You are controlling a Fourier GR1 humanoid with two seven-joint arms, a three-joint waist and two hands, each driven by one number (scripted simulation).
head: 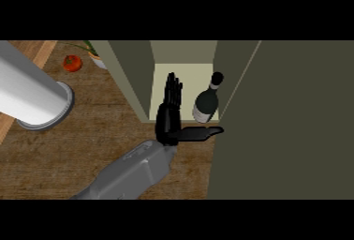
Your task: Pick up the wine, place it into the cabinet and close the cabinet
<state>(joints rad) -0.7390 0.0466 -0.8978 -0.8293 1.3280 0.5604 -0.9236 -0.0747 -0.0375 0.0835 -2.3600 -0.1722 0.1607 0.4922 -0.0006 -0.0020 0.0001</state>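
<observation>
The wine bottle [205,104], dark with a white neck band and a pale label, stands inside the open cabinet [183,70], against its right side. My left hand [168,117] is just left of the bottle, fingers straight and reaching into the cabinet, open. Its thumb [204,133] sticks out to the right, under the bottle's base at the cabinet's front edge. A narrow gap shows between the fingers and the bottle. The cabinet door [290,122], dark olive, stands open and fills the right side of the view. My right hand does not show.
A large white cylinder [27,89] on a round base stands at the left on the wooden counter [69,154]. A red tomato [72,63] and a potted plant [97,58] sit at the back left, beside the cabinet's left wall [131,79].
</observation>
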